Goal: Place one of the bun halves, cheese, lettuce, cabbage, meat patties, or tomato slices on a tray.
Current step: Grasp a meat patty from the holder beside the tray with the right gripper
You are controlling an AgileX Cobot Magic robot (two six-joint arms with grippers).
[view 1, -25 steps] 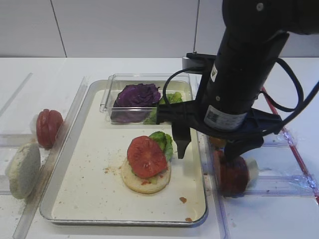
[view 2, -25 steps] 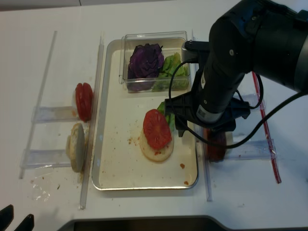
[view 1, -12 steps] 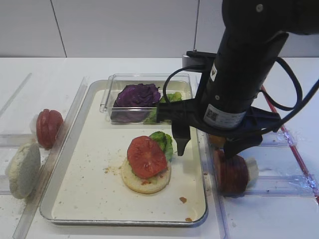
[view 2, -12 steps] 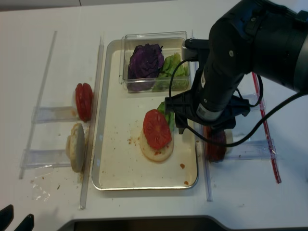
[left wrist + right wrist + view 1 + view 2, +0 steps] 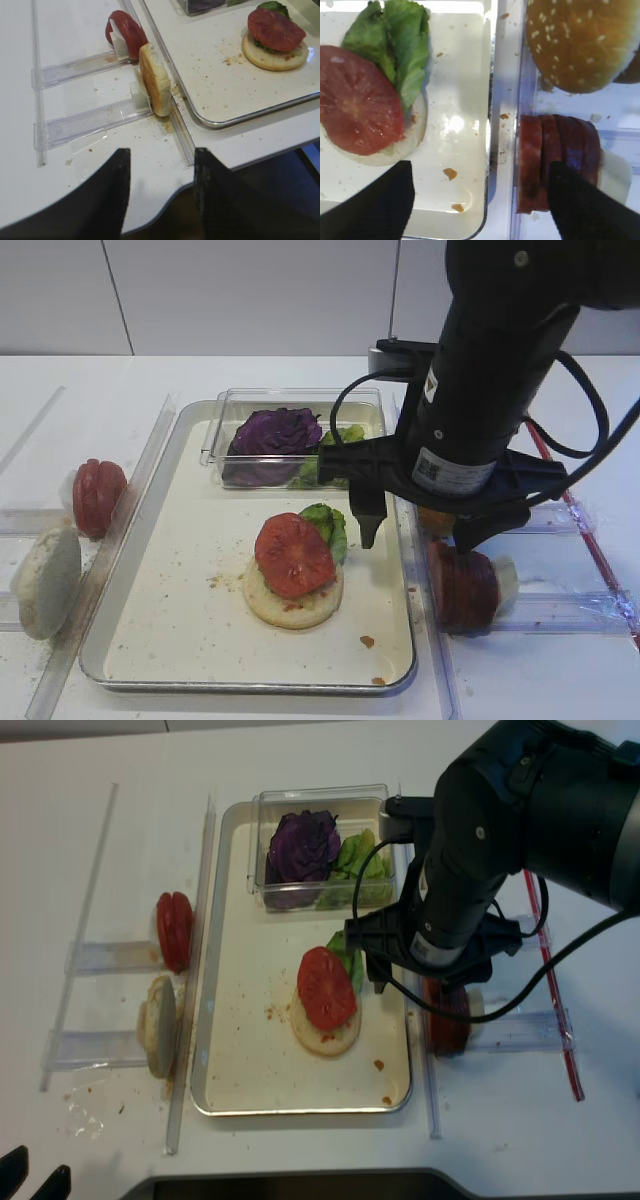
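On the large silver metal tray (image 5: 150, 570), near its middle, a bright red tomato slice (image 5: 293, 555) tops a pale bun half (image 5: 294, 600) (green lettuce (image 5: 327, 524) between). The black right gripper (image 5: 420, 535), jaws apart, straddles the tray's right rim above the pink, brown-rimmed meat patties (image 5: 465, 590).

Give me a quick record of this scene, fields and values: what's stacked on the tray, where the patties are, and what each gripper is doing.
tray: holds bun half, lettuce and tomato slice stacked
clear box: cabbage and more green leaves
meat patties: upright in rack right of tray
right gripper: open, above tray edge and patties, empty
left gripper: open, empty, away from the food
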